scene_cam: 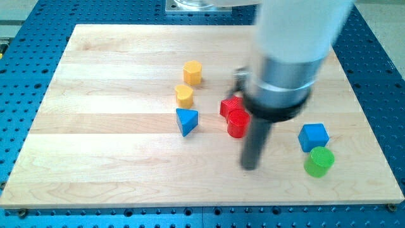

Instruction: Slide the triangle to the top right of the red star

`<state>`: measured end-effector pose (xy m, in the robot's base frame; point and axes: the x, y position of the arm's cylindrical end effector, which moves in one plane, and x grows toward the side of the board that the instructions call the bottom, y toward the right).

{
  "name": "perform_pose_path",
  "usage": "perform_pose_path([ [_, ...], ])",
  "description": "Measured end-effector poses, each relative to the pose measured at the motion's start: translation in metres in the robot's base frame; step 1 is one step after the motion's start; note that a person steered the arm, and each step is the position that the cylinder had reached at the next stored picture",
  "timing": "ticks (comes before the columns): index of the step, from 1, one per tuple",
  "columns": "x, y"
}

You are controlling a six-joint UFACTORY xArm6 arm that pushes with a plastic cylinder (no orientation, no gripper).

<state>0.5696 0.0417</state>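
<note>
Blue triangle [186, 120] left of red star [230, 106]

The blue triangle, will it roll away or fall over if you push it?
Probably neither. The blue triangle lies flat and low on the wooden board, so it should slide. Its corners may make it turn if my tip pushes off-centre.

A broad, pale grey-white cylindrical housing is seen, blurred throughout. Below it a band of brushed silver metal is fitted, and under that a wider black collar [276, 106] is mounted. A small grey bracket-like part is seen on the collar's left side; its details cannot be made out. From the collar a straight dark rod [255, 142] is extended, ended by my tip [250, 167].
</note>
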Motion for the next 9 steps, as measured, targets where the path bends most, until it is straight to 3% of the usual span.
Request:
perform_pose_path([
  [1,-0.028,-0.110],
  [3,-0.095,-0.082],
  [4,-0.093,-0.096],
  [6,-0.054,-0.054],
  [9,-0.134,-0.021],
])
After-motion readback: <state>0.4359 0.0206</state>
